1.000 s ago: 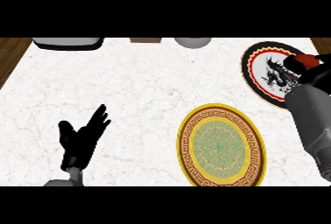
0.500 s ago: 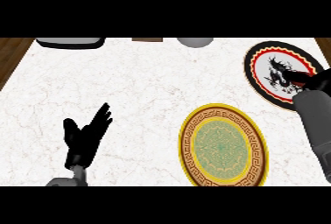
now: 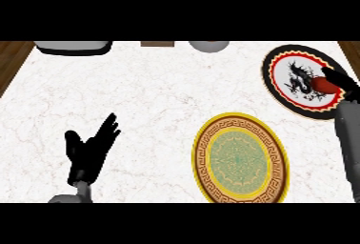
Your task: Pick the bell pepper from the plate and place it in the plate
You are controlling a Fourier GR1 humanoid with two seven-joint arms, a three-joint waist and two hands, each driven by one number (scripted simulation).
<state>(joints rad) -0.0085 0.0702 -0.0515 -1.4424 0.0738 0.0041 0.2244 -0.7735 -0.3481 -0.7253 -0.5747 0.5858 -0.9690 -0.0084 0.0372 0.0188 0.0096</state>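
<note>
White marbled table fills the view, with dark wood showing past its far corners. Two plates lie on its right half: a dragon plate with a black and red rim at the far right, and a gold plate nearer the robot. The pepper, a small red shape, sits on the dragon plate's right side. The right robot hand is at it, dark fingers lying over and just beside the pepper; whether they have closed round it I cannot tell. The left robot hand rests open, fingers up, near the lower left, well apart from both plates. So the right arm is the nearer one, and the gold plate lies toward the robot and to the left of the pepper. Likely next: let go and draw the right hand back, leaving the pepper on the dragon plate.
</note>
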